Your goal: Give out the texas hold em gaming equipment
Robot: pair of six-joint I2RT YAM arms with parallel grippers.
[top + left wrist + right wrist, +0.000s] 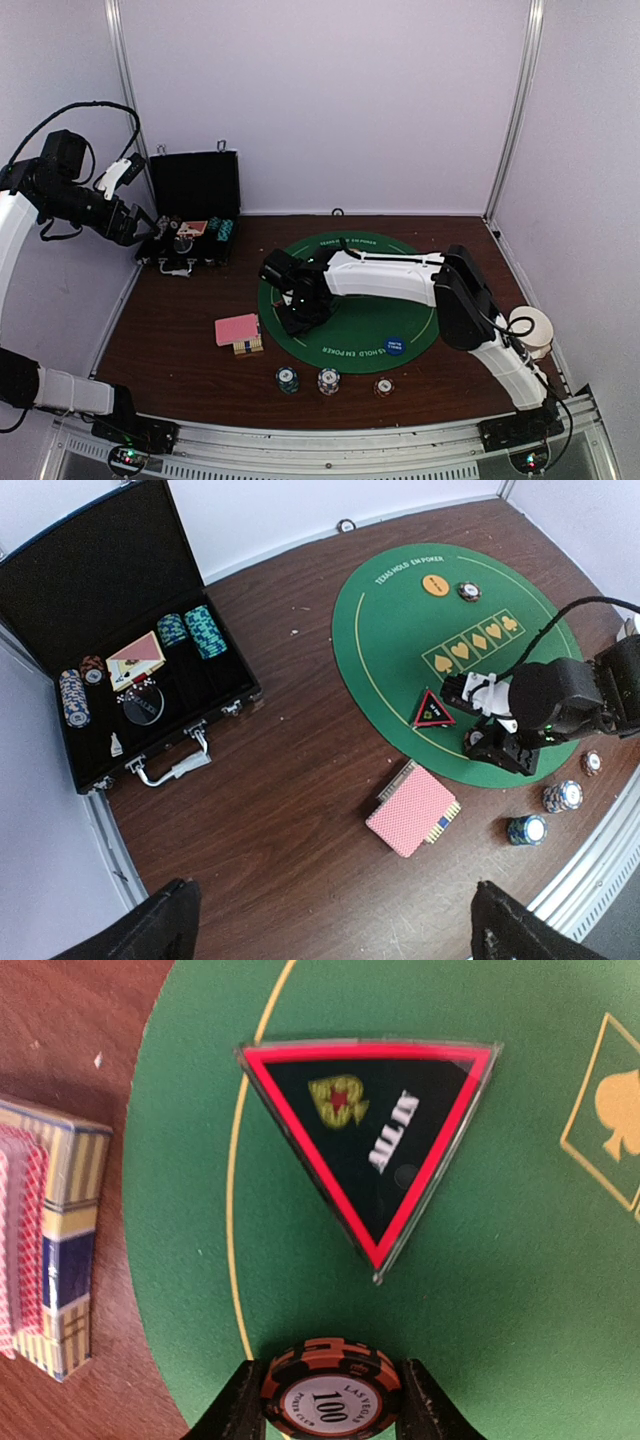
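- The right end effector [330,1405] pinches a red-brown and black striped round poker chip [330,1388] by its rim, one finger on either side, with the chip's printed face turned to the wrist camera.
- The pinched chip hangs over the round green felt mat [480,1290], close to the mat's yellow border line. It is just short of one tip of the red-edged black triangular marker [370,1140], which lies flat on the felt.
- A deck of pink-backed playing cards [238,329] sits on the dark wooden worktop [170,340], just off the mat's left edge.
- Three small stacks of striped chips stand in a row near the worktop's front edge: a teal striped stack [288,378], a white striped stack [328,380] and a brown-red striped stack [384,386].
- A blue disc button [396,345] lies on the near right part of the mat, and an orange disc button [434,583] lies on its far side.
- The left end effector [340,930] has its fingers spread wide and holds nothing. It is raised over the worktop's left side, near the open black hinged case [60,590], which has more chips and cards inside.
- A white paper cup [530,328] stands at the worktop's right edge.
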